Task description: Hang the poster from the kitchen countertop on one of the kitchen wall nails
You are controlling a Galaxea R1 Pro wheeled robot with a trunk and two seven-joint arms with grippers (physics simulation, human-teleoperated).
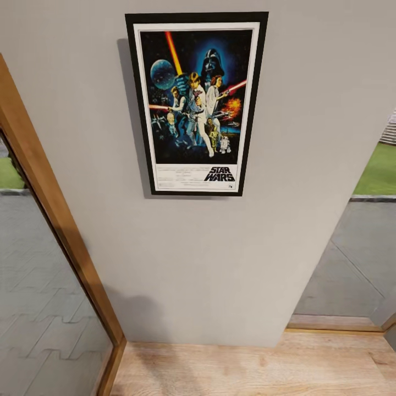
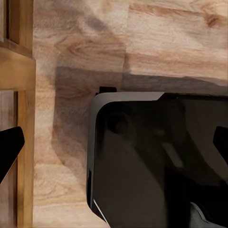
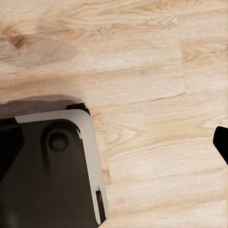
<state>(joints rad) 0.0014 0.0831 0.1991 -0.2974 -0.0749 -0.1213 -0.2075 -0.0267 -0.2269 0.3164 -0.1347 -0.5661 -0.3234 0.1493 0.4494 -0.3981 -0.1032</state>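
Note:
The Star Wars poster (image 1: 197, 103) hangs upright and flat on the grey wall (image 1: 220, 247) straight ahead, at the top of the head view, with a shadow along its left side. No gripper touches it. Any nail is hidden behind the frame. The kitchen countertop is out of view. My left gripper (image 2: 114, 147) points down at the floor, open and empty, one black fingertip (image 2: 9, 147) showing at each side of its wrist view. My right gripper (image 3: 114, 142) also faces the floor, open, with one fingertip (image 3: 222, 141) visible at the edge.
A wooden door or window frame (image 1: 60, 220) with glass runs down the left of the wall, and another glazed opening (image 1: 357, 264) sits at the right. Light wood floor (image 1: 247, 368) lies below. My dark base (image 2: 161, 161) (image 3: 47, 166) sits beneath both wrists.

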